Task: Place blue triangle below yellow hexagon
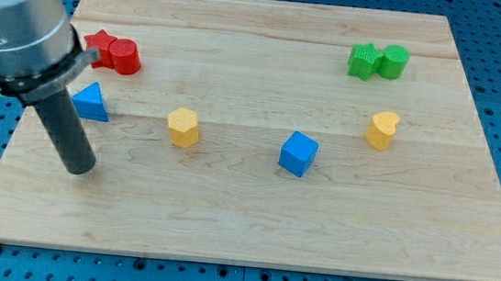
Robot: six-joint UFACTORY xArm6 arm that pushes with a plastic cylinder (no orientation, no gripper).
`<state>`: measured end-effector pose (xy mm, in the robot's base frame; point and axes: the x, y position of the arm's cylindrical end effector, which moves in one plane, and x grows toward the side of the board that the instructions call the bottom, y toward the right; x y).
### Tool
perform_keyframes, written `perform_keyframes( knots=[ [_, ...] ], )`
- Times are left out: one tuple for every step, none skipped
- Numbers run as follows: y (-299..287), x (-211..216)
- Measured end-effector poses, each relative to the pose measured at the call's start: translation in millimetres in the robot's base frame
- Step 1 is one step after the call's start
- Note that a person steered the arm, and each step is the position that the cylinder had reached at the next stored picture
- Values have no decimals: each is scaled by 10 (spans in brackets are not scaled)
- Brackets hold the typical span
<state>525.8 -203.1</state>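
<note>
The blue triangle (91, 102) lies near the board's left edge. The yellow hexagon (183, 127) sits to its right, left of the board's middle. My tip (80, 168) rests on the board just below the blue triangle and left of and below the yellow hexagon, touching neither block. The rod rises up and to the left to a grey cylinder at the view's top left.
A red star (100, 45) and a red cylinder (124, 56) sit together above the blue triangle. A blue cube (298, 153) lies near the middle. A yellow heart (381, 130) is at the right. A green star (363, 61) and green cylinder (394, 61) are top right.
</note>
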Motion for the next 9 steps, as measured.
perform_keyframes(
  knots=[
    [-280,-104],
    [-571,-419],
    [-565,-974],
    [-565,-1122],
    [-470,-1138],
    [-282,-1097],
    [-107,-922],
    [125,-589],
    [382,-180]
  ],
)
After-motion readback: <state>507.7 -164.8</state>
